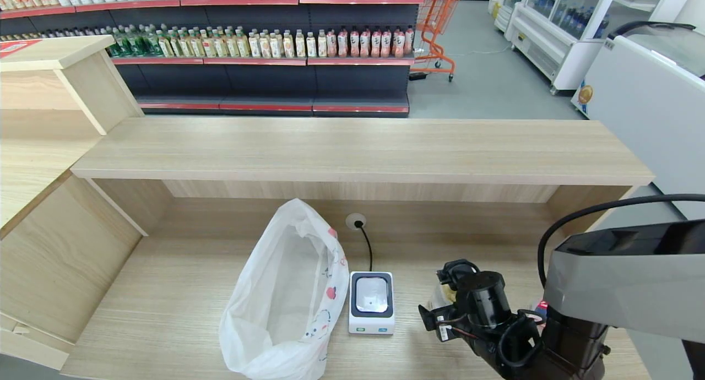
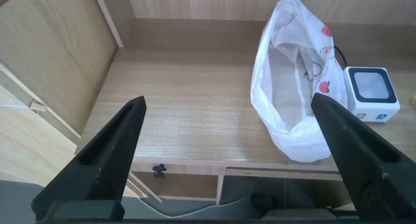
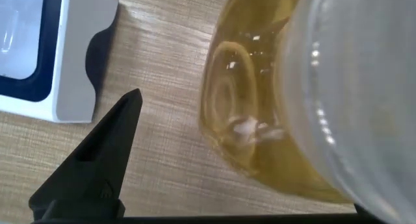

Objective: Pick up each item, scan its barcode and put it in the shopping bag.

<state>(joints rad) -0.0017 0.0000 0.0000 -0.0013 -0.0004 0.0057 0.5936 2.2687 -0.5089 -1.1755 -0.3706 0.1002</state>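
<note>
Where scanner (image 1: 371, 302) sits: surface (image 1: 165, 314), just right of shopping bag (image 1: 286, 297).
Right gripper (image 3: 224, 100): released, bottle (image 3: 260, 126) close by.
Left gripper (image 2: 229, 99): released.

The bottle (image 3: 292, 100) of yellow liquid stands so near the right wrist camera that it blurs and runs off the view's edge — cap and label cannot be told. In the head view the right arm hides nearly all of it, and most of a red thing (image 1: 542, 305) farther right. The scanner (image 3: 65, 55) is cut off at the wrist view's edge — the bag's (image 1: 286, 292) bottom is lost in folds.
</note>
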